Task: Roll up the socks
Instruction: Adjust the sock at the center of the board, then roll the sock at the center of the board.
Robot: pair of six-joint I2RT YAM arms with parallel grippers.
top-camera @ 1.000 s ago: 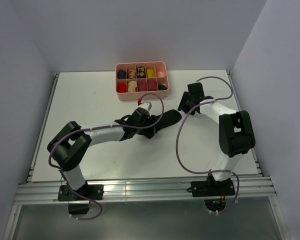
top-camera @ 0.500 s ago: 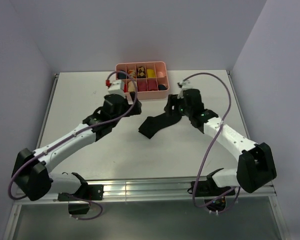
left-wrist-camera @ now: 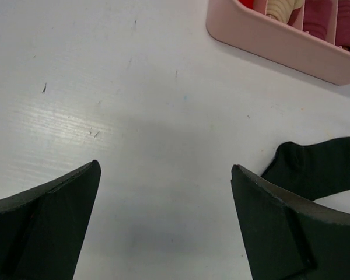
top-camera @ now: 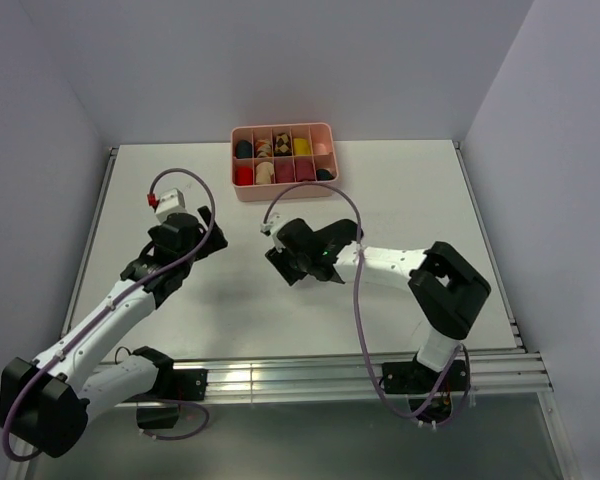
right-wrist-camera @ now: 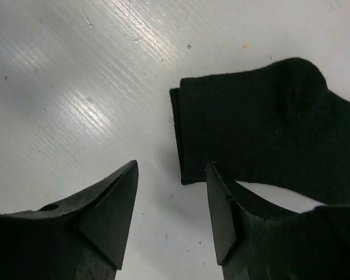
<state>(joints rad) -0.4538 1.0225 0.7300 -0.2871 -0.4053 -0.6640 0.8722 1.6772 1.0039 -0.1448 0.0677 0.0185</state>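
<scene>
Black sock (right-wrist-camera: 251,125): ribbed fabric lying flat on the table, on the near side of the pink tray and below the tray's right half, apart from it. One straight end faces the right gripper.
Pink tray (top-camera: 283,196): plastic, divided into two rows of small compartments, at the far middle of the table. Most compartments hold a small bundle, among them red, yellow, cream, dark and patterned ones.
White table (top-camera: 410,190): matt, ridged, with a few small scuffs and specks seen from the wrists.
Right gripper (right-wrist-camera: 172,165): low over the table on the near side of the tray, at the sock's left end. The jaws are parted and grasp nothing. The corner of the sock's straight end lies just inside one finger (right-wrist-camera: 221,204); whether that finger touches the fabric cannot be told.
Left gripper (left-wrist-camera: 165,168): on the near side of the tray and off to its left, well apart from the sock. The jaws are spread wide and empty, with bare table between them. From this wrist the tray's wall shows at upper right and the sock at the right edge.
Purple cables (top-camera: 356,300): one loops over each arm.
</scene>
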